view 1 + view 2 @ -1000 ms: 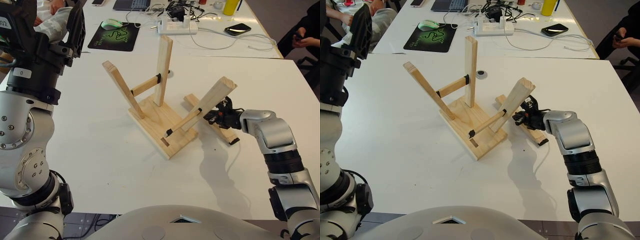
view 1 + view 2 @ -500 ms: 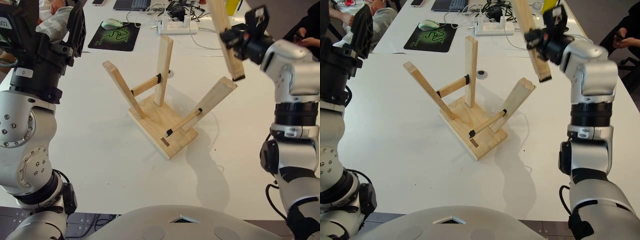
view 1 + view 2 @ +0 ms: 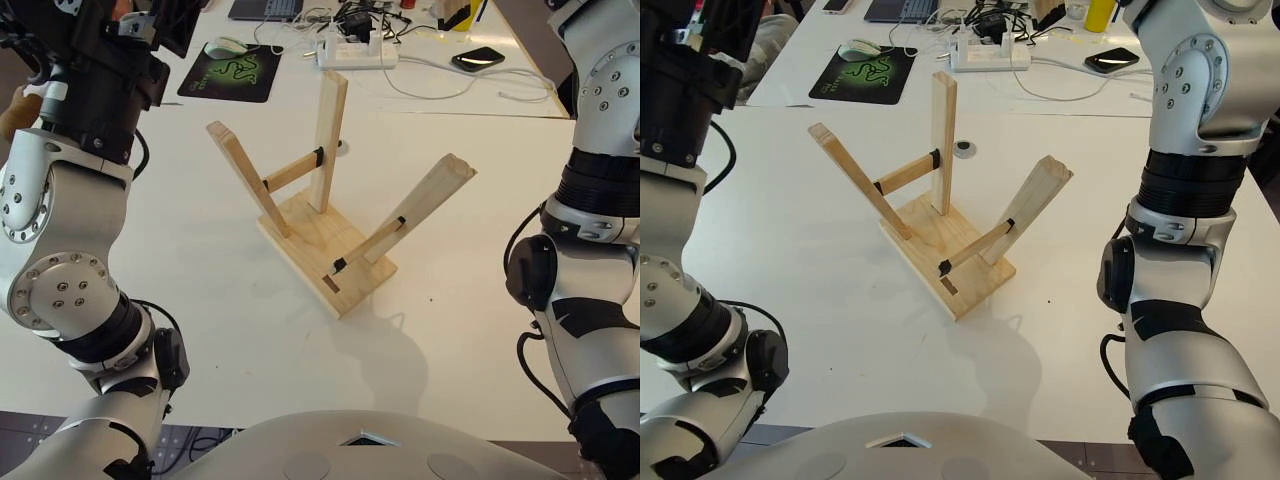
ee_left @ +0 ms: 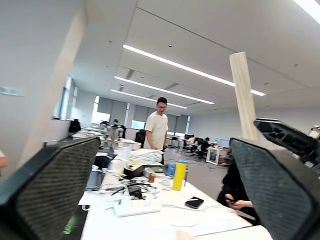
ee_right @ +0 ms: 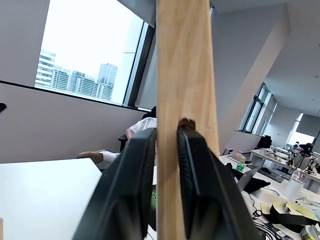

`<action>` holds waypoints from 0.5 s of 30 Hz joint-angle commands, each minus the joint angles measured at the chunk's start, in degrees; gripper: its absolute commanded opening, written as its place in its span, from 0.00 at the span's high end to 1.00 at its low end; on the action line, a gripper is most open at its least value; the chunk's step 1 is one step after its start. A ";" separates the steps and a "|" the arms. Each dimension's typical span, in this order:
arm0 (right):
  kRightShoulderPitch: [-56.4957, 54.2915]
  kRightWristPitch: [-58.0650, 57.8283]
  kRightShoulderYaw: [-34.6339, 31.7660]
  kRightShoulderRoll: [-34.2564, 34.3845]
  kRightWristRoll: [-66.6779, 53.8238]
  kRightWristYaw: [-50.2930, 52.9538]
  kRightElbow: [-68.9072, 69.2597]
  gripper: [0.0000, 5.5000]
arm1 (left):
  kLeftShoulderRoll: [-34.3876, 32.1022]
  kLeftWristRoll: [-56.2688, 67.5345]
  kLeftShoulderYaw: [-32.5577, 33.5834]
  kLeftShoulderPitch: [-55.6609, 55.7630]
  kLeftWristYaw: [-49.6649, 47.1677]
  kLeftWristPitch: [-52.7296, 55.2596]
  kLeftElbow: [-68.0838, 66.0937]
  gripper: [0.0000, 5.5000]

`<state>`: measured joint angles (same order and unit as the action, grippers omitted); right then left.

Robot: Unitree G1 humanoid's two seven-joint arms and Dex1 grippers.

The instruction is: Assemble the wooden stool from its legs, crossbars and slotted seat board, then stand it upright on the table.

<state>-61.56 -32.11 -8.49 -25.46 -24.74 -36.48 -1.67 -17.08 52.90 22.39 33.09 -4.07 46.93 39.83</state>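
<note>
Last leg point(image 5: 182, 60) pinched in right tool point(image 5: 167, 155), high over desk point(image 3: 480, 330) at 1 o'clock; left tool point(image 4: 162, 187) spread, empty. Inverted stool point(image 3: 325, 245) mid-desk. Leg looks light, stiff, smooth: hold near middle.

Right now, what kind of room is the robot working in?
Most likely a big open office. There are long white tables, a power strip with tangled cables near a laptop and mouse pad, and rows of strip lights on the ceiling.
</note>
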 commanded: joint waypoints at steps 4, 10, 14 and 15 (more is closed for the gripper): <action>3.42 0.33 1.89 0.43 -2.09 -1.11 6.91 0.90 | 2.43 14.13 -1.41 5.10 -3.28 -0.10 -5.14 0.02; 7.39 0.00 3.40 1.09 -3.03 -1.06 10.53 0.90 | 3.40 32.88 -3.31 5.35 -8.43 -2.41 -8.12 0.02; 10.53 -0.43 5.64 0.84 -4.39 -2.77 15.13 0.90 | 1.60 34.88 -5.58 5.37 -10.72 -3.55 -9.52 0.02; 10.93 -0.70 6.16 0.85 -4.79 -3.02 16.11 0.90 | 1.16 34.75 -6.11 5.37 -11.08 -3.82 -9.74 0.02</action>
<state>-51.28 -32.27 -3.47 -24.56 -28.42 -38.46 11.59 -14.48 87.66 17.63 37.91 -13.90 43.70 30.82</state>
